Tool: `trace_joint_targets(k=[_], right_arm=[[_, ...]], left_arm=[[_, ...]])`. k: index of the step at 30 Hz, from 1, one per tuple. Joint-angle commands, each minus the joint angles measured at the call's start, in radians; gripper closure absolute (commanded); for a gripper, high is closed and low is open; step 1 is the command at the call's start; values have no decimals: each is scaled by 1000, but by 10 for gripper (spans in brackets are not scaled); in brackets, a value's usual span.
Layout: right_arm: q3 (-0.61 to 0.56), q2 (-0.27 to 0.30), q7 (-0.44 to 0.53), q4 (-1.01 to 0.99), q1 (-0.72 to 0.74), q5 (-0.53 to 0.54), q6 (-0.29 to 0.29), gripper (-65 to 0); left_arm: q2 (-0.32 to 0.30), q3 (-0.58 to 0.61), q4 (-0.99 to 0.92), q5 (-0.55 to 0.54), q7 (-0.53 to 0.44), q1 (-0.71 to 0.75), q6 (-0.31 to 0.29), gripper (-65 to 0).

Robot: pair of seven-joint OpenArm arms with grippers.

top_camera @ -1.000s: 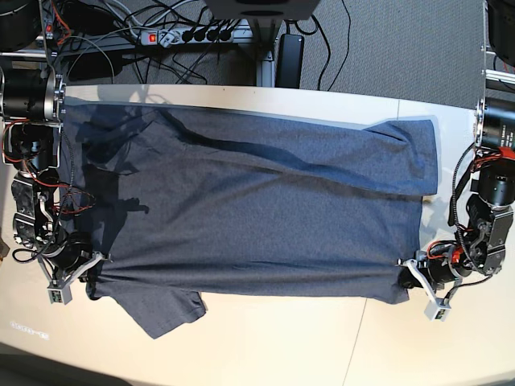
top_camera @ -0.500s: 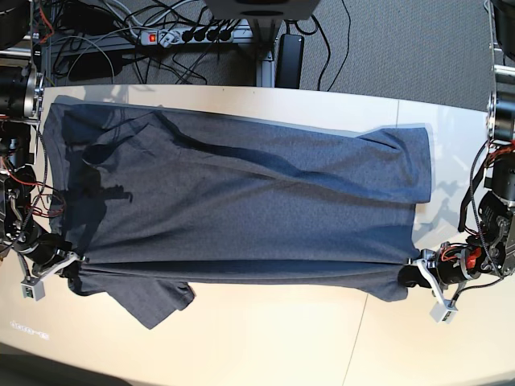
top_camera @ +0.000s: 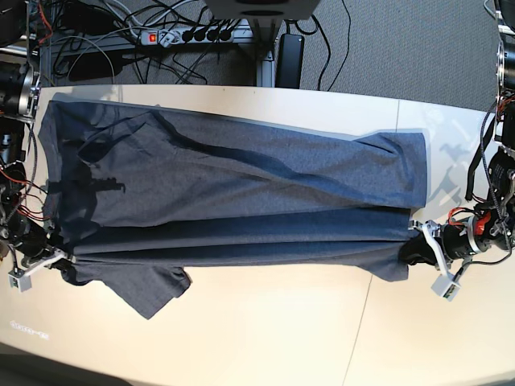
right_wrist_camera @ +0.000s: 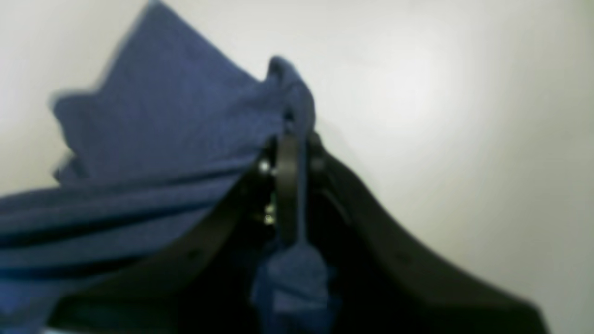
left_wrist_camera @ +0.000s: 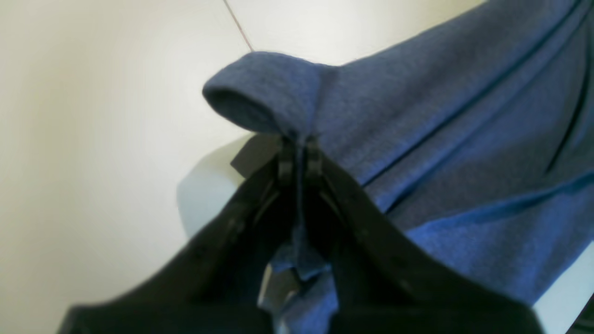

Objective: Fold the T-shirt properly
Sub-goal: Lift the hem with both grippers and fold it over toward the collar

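The dark heather-grey T-shirt lies stretched across the table, plain side up, with its near edge lifted into a taut fold between both grippers. My left gripper at the right is shut on the shirt's near corner; the left wrist view shows cloth pinched between the black fingers. My right gripper at the left is shut on the other near corner, the cloth bunched at the fingertips. A sleeve hangs loose on the table near the right gripper.
The pale table shows along the near side. A power strip and cables lie on the grey floor beyond the far edge. Arm bases stand at both ends of the table.
Both grippers have lifted and pulled the shirt's near edge outward and towards the far side. The fold line is now tauter and higher, and the shirt looks narrower front to back.
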Motion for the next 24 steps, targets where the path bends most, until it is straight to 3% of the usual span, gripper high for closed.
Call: trace_joint_targets(k=[1, 12, 19, 24], right_arm=[[39, 31, 13, 37, -1, 10, 65, 0], [222, 34, 3, 386, -322, 27, 71, 0], [242, 34, 58, 454, -454, 26, 71, 0], [242, 23, 79, 452, -470, 11, 70, 0]], left_arm=[[-23, -21, 11, 7, -10, -15, -12, 0], [-23, -26, 20, 6, -10, 6, -12, 0], [-22, -26, 21, 6, -9, 12, -12, 0], [-20, -26, 21, 6, -9, 23, -12, 0]])
